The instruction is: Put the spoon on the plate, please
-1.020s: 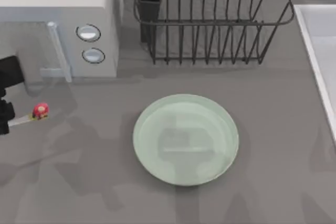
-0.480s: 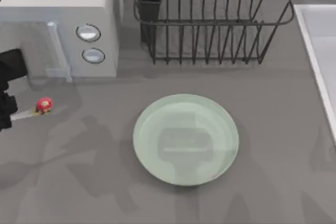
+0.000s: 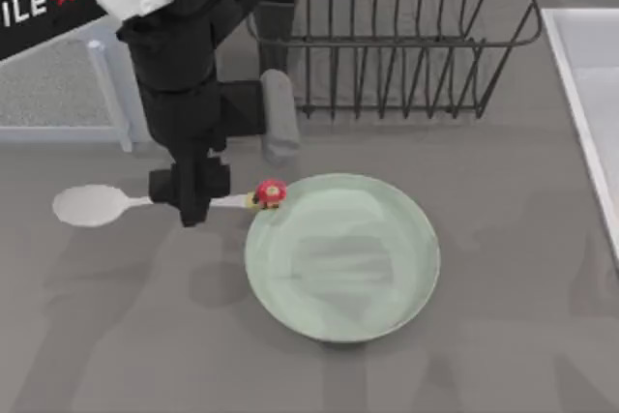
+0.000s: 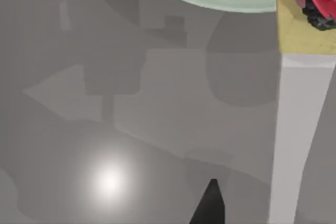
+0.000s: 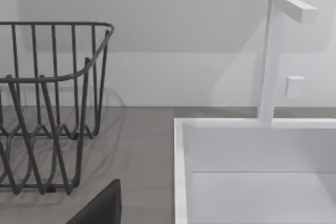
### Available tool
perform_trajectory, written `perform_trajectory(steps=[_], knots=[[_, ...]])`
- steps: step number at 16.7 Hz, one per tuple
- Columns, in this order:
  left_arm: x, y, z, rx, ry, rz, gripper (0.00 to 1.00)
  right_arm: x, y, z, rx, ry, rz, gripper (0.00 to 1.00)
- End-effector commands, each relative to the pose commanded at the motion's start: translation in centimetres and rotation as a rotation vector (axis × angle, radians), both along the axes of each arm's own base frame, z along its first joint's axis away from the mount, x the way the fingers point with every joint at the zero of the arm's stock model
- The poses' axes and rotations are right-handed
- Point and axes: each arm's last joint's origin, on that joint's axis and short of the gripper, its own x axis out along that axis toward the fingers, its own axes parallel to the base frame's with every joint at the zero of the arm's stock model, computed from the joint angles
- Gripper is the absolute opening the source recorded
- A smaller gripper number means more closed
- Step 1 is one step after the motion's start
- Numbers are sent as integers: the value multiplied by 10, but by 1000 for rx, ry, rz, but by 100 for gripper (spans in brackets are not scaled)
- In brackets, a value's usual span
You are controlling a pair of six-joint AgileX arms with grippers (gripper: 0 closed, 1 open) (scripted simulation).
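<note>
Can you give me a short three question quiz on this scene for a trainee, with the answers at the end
1. True or false: the spoon already lies wholly on the plate.
2. Which end of the spoon is nearest the plate: A) the oval bowl, B) the red knob, C) neither?
3. Fill in: the left gripper holds the spoon by its ____.

Key
1. False. In the top view the spoon is held over the table at the plate's left, with just the red knob reaching the rim.
2. B.
3. Handle, between bowl and knob. The dish rack stands behind the plate.
</note>
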Motion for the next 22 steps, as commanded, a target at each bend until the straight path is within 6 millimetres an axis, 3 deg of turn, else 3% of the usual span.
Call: perform_trajectory(steps=[3,6,14,22], knots=[[-4,-76,-27,10,-16,-70,0,0,0,0,0,0,0,100],[-7,-117,-42,-13,-50,-73,0,0,0,0,0,0,0,100],[-6,-122,-40,-28,-66,-71,0,0,0,0,0,0,0,100],[-3,-129,5,-149,-242,-91,0,0,0,0,0,0,0,100]])
